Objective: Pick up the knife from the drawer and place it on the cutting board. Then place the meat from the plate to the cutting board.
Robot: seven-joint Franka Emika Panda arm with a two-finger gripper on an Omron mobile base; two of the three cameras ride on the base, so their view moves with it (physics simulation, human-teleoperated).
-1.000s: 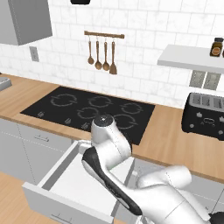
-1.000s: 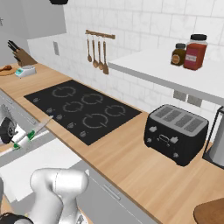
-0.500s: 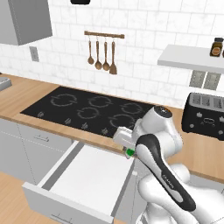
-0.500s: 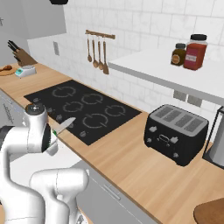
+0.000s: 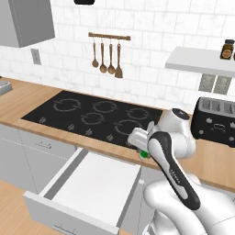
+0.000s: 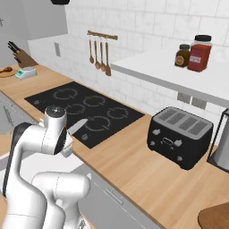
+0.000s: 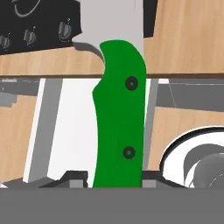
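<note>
Drawer [image 5: 87, 193], far left and low: pulled out, white floor bare, front edge toward the camera. Knife already out of it.

Hob [image 5: 98, 117] behind the drawer on the wooden bench [image 5: 27, 103]. Spoons [image 5: 106, 55] hang on the wall rail above.

Gripper [image 7: 114, 181] sits over the bench front edge, just right of the drawer's right wall. Fingers [image 7: 74, 178] pinched narrow on the butt end of the green handle; holding the knife [image 7: 119, 127]. In the left base view only a speck of green shows under the wrist [image 5: 144, 154]. In the right base view the silver blade [image 6: 77, 126] pokes out past the white forearm, above the hob's near corner.

Orientation: long axis runs crosswise to the fingers. Handle at the hand, blade tip away, toward the hob and the wall, lifted a little.

Toaster [image 6: 181, 134] stands to the right, well apart. A rounded brown edge at the far lower right is probably the cutting board [image 6: 214, 218].

Risks, as judged:
- Grip is at the very end of the handle; most of the knife overhangs. A fast swing right could let it pivot or slip.
- Blade leads; a low sweep could clip the toaster.
- Board lies far right; a poor release may leave the knife half on the bench.
</note>
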